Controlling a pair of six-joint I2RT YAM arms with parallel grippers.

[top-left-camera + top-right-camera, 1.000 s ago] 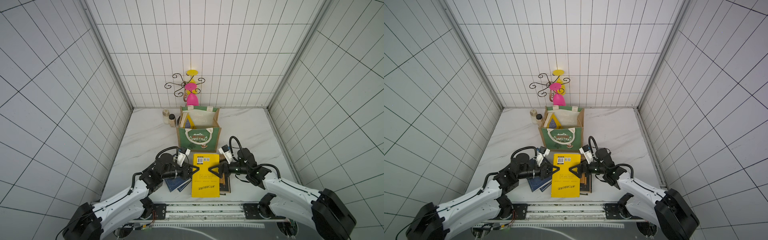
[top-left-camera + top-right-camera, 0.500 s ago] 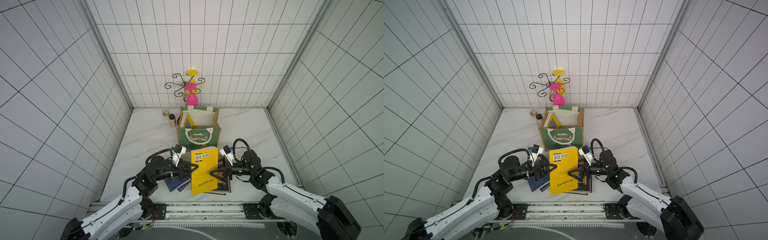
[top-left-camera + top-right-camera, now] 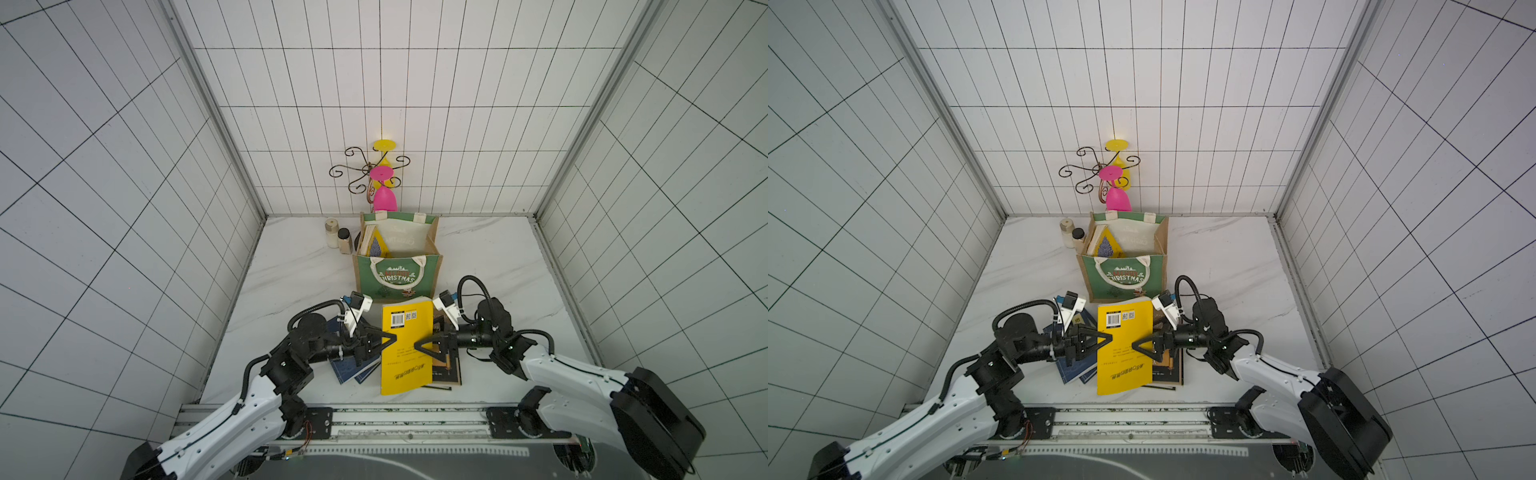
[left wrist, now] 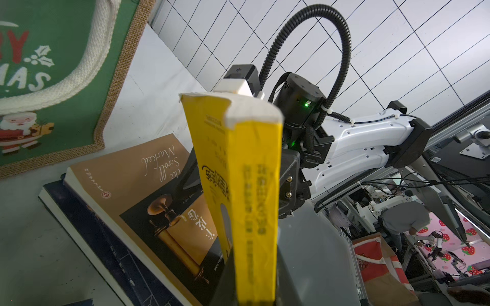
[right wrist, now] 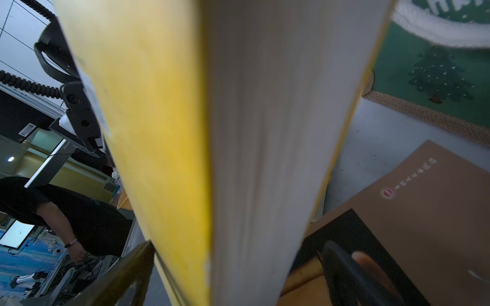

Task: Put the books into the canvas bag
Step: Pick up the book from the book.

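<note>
We hold the yellow paperback (image 3: 405,349) raised just in front of the canvas bag (image 3: 397,276), its barcoded back cover facing up in both top views, with our left gripper (image 3: 392,336) clamped tight on its spine edge. Our right gripper (image 3: 417,347) has its jaws spread wide around the opposite page edge, one finger on each side of the book, and we cannot see it pressing. Beneath the paperback a brown-covered book (image 4: 148,185) and some navy books (image 3: 347,368) lie on the marble tabletop (image 3: 299,266), while other books (image 3: 374,245) already stand inside the bag.
</note>
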